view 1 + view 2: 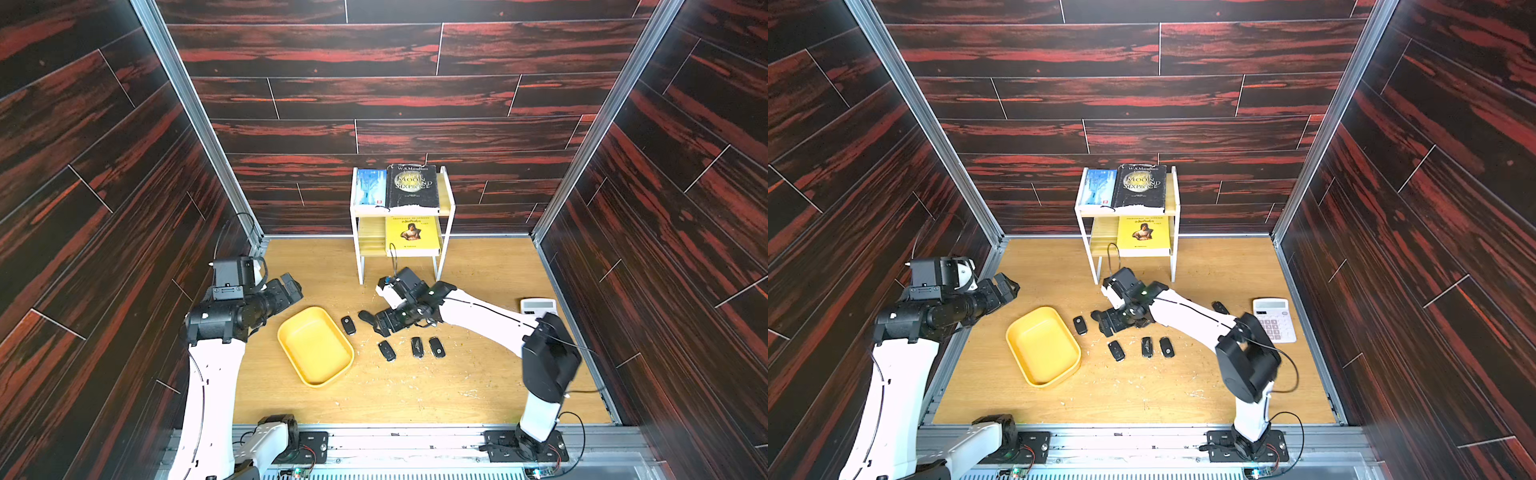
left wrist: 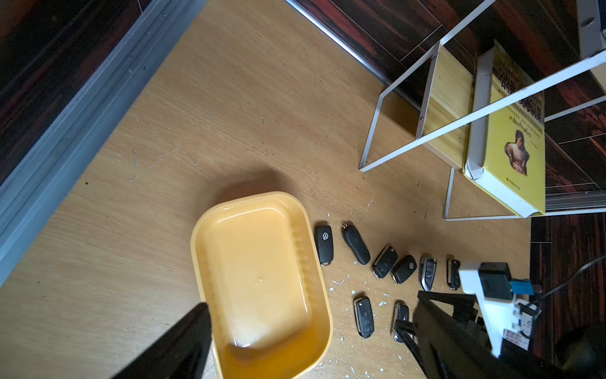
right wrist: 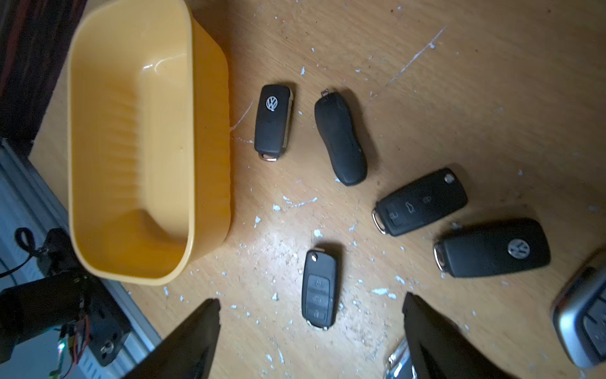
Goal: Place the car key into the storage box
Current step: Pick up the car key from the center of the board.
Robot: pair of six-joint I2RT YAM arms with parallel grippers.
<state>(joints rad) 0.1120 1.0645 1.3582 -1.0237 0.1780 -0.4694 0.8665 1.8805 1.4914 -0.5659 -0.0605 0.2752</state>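
Note:
The storage box (image 1: 315, 347) (image 1: 1042, 347) is a shallow yellow tray, empty, left of centre on the wooden table. Several black car keys lie to its right, one (image 1: 348, 325) close to its rim. My right gripper (image 1: 372, 323) (image 3: 310, 305) hovers open over the keys. In the right wrist view a three-button car key (image 3: 319, 288) lies on the table in line with the gap between the fingers, touching neither. A silver-edged key (image 3: 398, 361) peeks out by one finger. My left gripper (image 1: 291, 286) (image 2: 311, 308) stands open and empty, raised behind and to the left of the box (image 2: 259, 279).
A white two-tier shelf (image 1: 401, 220) with books stands at the back centre, just behind the right arm. A white calculator (image 1: 538, 307) lies at the right edge. Dark wood walls close in three sides. White flecks litter the table around the keys.

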